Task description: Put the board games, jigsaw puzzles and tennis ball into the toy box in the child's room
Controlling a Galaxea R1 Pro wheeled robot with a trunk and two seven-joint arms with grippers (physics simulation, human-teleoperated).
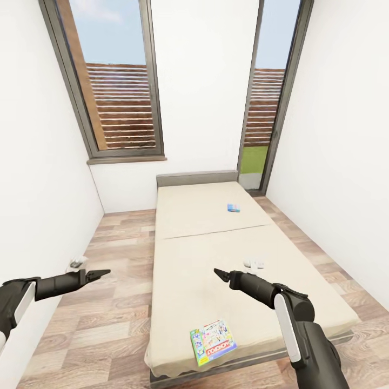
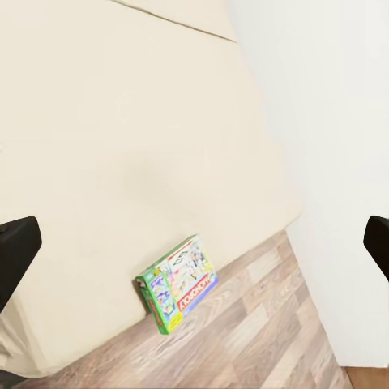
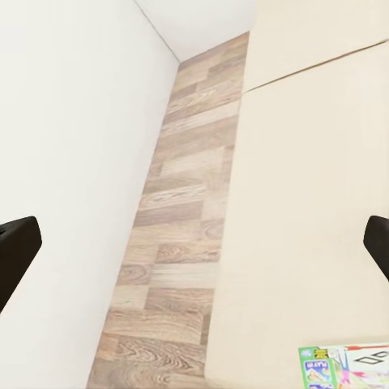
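- Nearest us, the larger board game (image 1: 213, 342) sits at the foot edge of the bed (image 1: 216, 254), below and short of our right jaws (image 1: 218, 273), which are spread and empty.
- Left jaws (image 1: 106, 272) hang over the floor, spread too.
- A clumsy nudge could tip it off.
- The small blue board game (image 1: 233, 208) lies far ahead, a long reach.

green-edged board game (image 2: 178, 284) | flat at bed (image 2: 121, 146) corner | tool fingers spread

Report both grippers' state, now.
Left gripper: open, holding nothing.
Right gripper: open, holding nothing.
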